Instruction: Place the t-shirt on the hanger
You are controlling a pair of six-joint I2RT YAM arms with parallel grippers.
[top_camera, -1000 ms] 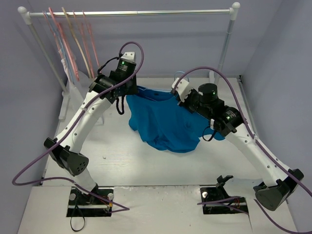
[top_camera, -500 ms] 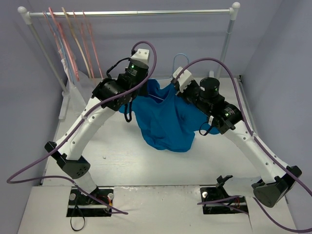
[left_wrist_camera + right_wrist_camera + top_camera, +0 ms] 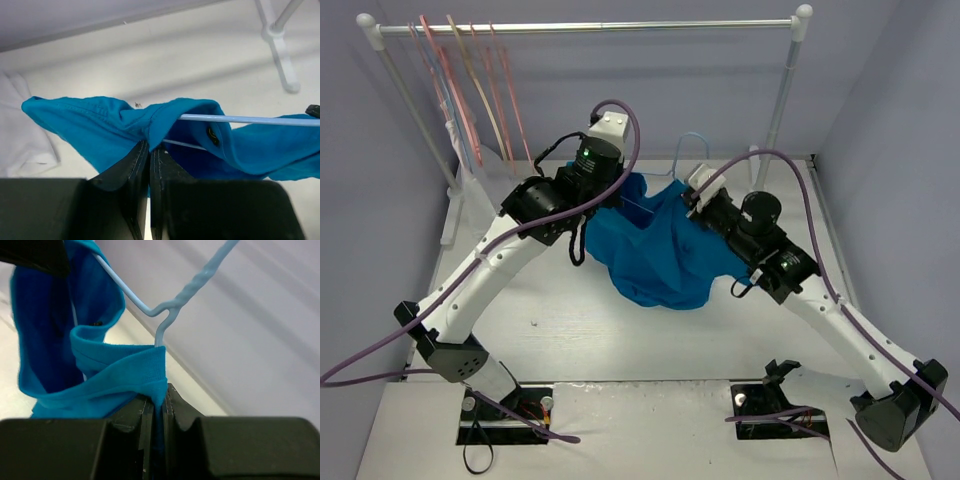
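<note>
The bright blue t-shirt (image 3: 660,255) hangs bunched between both grippers above the table. The thin light-blue hanger (image 3: 691,146) is threaded inside it, with the hook sticking up behind. My left gripper (image 3: 612,192) is shut on a fold of the t-shirt (image 3: 100,125); the left wrist view (image 3: 149,147) shows the hanger wire (image 3: 250,120) running through the cloth. My right gripper (image 3: 694,197) is shut on the ribbed collar edge of the t-shirt (image 3: 115,375), seen in the right wrist view (image 3: 161,400) just below the hanger's twisted neck (image 3: 172,307).
A clothes rack (image 3: 590,27) spans the back, with pink hangers (image 3: 455,90) and a tan hanger (image 3: 472,75) at its left end. A whitish garment (image 3: 20,135) lies at the left. The rack's right post (image 3: 783,95) and foot (image 3: 280,35) stand near the shirt.
My left gripper has moved right and up with the shirt. The shirt is gathered narrower between the grippers, and the hanger hook now shows more behind it.
</note>
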